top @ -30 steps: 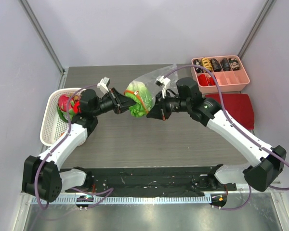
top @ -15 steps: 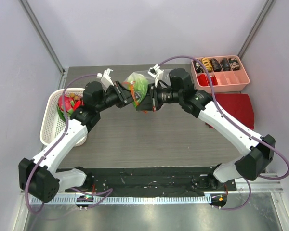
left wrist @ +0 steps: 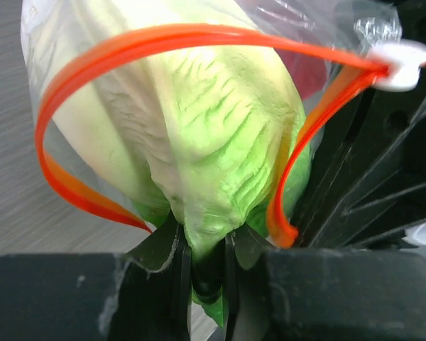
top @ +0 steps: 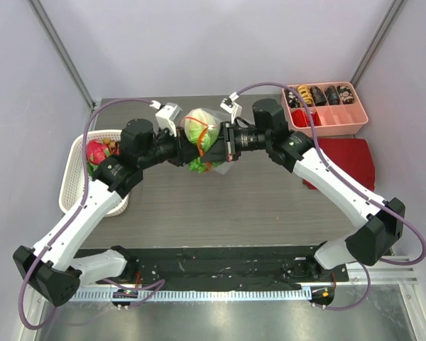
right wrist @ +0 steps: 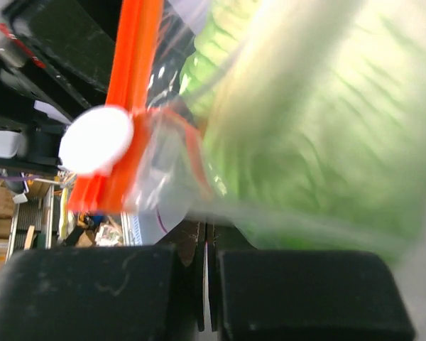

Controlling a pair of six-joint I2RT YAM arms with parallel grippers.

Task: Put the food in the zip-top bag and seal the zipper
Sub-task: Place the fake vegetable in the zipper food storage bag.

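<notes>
Well apart from the pink tray (top: 334, 131), the lettuce head (left wrist: 220, 135) sits ringed by the open zipper (left wrist: 163, 39), with the left gripper (left wrist: 202, 256) pinching its leafy end and the right gripper (right wrist: 204, 249) clamped on the zip-top bag (right wrist: 170, 177) film, so 1 hard shove could pull that film free.

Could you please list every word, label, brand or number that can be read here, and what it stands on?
None: no readable text in any view.
The zip-top bag, its zipper and white slider, the lettuce and the pink tray show no lettering; any marks elsewhere are too small to tell.
</notes>
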